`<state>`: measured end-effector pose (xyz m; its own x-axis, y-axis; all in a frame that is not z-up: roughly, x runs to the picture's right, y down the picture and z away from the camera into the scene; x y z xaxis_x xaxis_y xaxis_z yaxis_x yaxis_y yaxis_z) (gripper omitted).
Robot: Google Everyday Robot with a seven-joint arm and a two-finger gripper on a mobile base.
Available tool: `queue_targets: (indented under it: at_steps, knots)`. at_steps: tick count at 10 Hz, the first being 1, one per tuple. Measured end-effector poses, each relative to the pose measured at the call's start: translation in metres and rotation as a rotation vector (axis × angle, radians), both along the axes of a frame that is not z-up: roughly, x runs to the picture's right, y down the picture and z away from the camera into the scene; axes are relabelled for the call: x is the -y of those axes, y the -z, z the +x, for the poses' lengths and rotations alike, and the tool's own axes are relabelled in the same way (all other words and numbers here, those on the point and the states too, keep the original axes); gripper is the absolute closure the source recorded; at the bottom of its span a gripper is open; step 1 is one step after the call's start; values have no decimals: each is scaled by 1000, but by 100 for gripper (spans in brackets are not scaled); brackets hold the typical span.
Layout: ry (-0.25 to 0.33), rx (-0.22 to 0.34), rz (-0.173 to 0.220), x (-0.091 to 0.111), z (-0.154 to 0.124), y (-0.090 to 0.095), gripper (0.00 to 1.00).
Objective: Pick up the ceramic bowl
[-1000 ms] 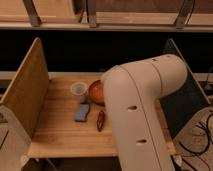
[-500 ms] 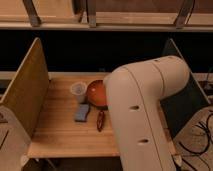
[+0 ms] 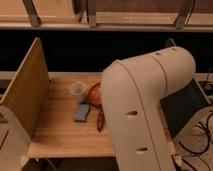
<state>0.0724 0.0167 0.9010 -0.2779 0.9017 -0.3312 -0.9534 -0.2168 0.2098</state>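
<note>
Left wooden side panel bounds table; open board in front. One pale cup, one blue-grey pad, one dark red object, unclear. One ceramic bowl beside cup, right part hidden behind white arm. Gripper hidden behind arm; pincer state cannot tell.

Bowl right of cup, pad before both; claw behind arm.
</note>
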Motion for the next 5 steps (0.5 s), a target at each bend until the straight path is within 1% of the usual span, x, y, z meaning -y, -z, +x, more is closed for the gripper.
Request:
queue_targets:
  at_steps: [1, 2, 3, 4, 5]
  knots:
    - [10, -22, 20, 9, 4, 10, 100]
    - [19, -61, 51, 22, 11, 27, 100]
    - [17, -79, 76, 29, 13, 38, 100]
    - [3, -89, 89, 30, 15, 47, 100]
    - [-25, -96, 97, 28, 18, 55, 100]
